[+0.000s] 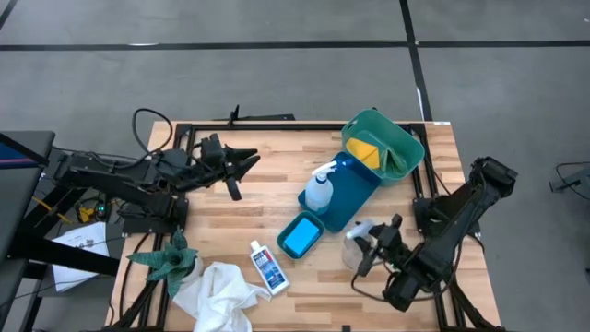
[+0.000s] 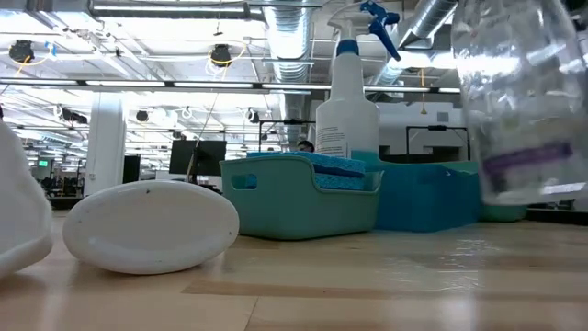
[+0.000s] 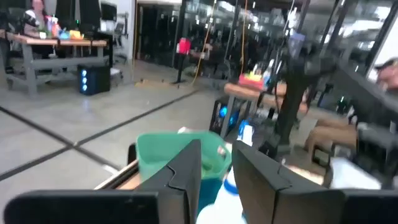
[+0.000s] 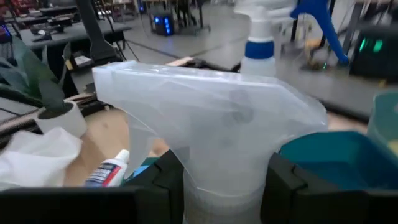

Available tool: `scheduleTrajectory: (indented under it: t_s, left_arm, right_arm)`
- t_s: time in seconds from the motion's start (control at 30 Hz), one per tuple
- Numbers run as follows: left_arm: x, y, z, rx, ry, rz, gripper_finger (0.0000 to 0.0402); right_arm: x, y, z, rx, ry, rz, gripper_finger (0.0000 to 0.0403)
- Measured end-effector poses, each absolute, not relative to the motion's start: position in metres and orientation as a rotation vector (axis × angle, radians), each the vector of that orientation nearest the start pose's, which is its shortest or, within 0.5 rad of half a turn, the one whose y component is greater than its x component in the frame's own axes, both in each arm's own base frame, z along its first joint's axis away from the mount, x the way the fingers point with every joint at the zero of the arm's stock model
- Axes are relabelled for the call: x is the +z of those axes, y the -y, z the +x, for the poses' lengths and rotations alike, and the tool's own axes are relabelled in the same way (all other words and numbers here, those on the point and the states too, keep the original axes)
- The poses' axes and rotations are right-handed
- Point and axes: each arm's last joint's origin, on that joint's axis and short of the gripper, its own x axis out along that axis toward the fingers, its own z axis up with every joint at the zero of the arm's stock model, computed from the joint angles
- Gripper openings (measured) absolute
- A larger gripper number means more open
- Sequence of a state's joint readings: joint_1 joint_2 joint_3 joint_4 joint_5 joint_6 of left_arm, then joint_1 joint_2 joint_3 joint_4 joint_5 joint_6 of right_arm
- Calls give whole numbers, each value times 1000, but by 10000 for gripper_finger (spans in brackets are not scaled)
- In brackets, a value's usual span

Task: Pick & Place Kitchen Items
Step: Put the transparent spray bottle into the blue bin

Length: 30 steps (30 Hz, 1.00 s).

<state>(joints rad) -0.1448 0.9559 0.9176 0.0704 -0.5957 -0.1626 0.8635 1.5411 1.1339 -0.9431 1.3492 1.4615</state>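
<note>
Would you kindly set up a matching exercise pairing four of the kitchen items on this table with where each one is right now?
Things:
1. clear plastic bottle
2. yellow pad
3. blue sponge
4. white cloth

Places:
A. in the small teal tray
B. crumpled on the table beside the green plant
C. between the right gripper fingers
D. inside the green bin

Pairs: 1-C, 2-D, 3-A, 4-B
</note>
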Motion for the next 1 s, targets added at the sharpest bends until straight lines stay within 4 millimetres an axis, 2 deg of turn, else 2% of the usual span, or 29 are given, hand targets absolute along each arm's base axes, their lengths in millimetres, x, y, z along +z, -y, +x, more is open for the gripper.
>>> scheduleTrajectory:
  t_s: [0.13,0.3,0.43,0.57,0.83,1.0]
  left_arm:
    - [376,15,213,442,124,-195,87]
    - [379,15,215,434,176,-259,87]
    - [380,15,215,431,195,-276,87]
    - [383,15,214,428,218,-286,87]
    - [383,18,214,407,217,-287,87]
    - [383,21,214,393,213,-288,87]
  right_arm:
    - [235,-200,210,-693,-119,117,128]
    - [214,-207,219,-710,-83,128,128]
    - [205,-212,221,-707,-56,123,128]
    - [204,-213,223,-709,-48,121,137]
    - [211,-207,224,-716,-103,125,203]
    - [212,-209,221,-702,-128,125,224]
